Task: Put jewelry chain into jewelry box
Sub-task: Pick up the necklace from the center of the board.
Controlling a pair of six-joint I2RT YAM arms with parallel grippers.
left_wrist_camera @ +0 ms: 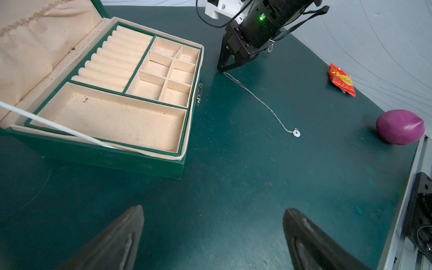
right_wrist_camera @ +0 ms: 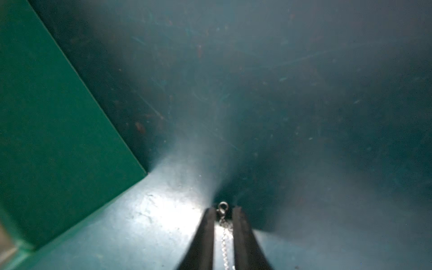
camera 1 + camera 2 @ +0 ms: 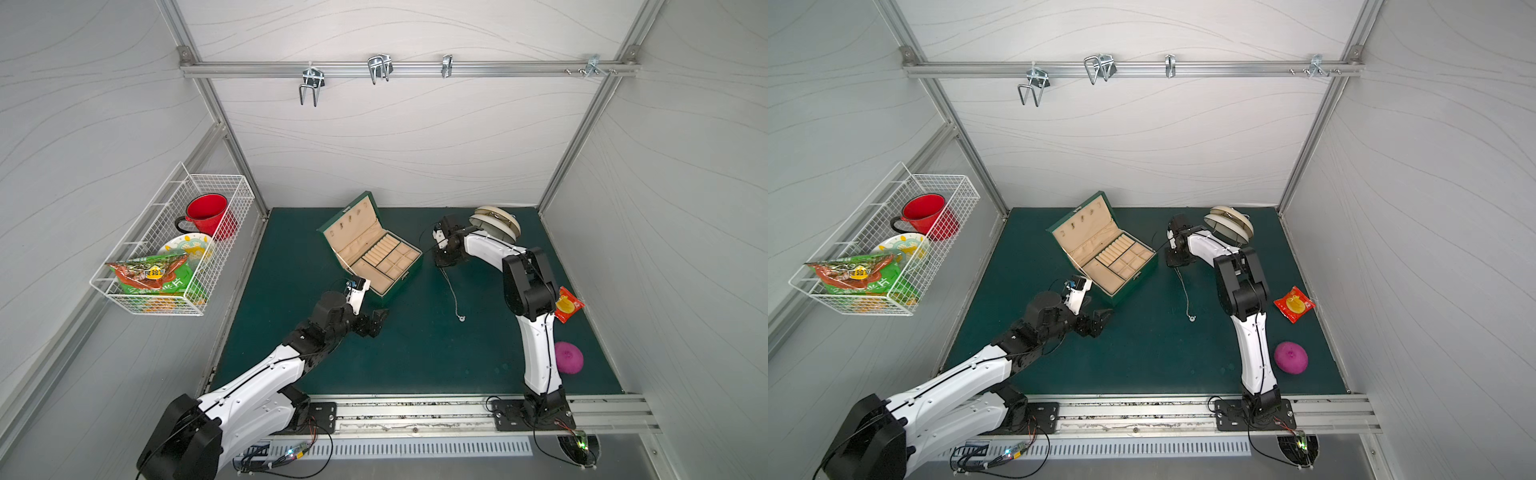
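Observation:
The jewelry box [image 3: 400,286] [image 3: 1130,286] stands open at mid-table, its beige compartments bare in the left wrist view [image 1: 105,159]. The jewelry chain [image 3: 453,291] [image 3: 1185,291] lies stretched on the green mat to the box's right, with its pendant [image 1: 296,133] at the near end. My right gripper [image 3: 441,265] [image 1: 221,70] points down at the chain's far end beside the box wall [image 2: 58,105]. Its jaws [image 2: 223,210] are drawn narrow around the clasp end of the chain [image 2: 225,233]. My left gripper [image 3: 376,323] [image 1: 214,210] hovers open and empty in front of the box.
A purple ball [image 3: 568,357] and a red packet [image 3: 568,305] lie by the right arm. A round beige object [image 3: 496,222] sits at the back right. A wire basket [image 3: 124,286] with a red mug, plate and snack bag hangs on the left wall.

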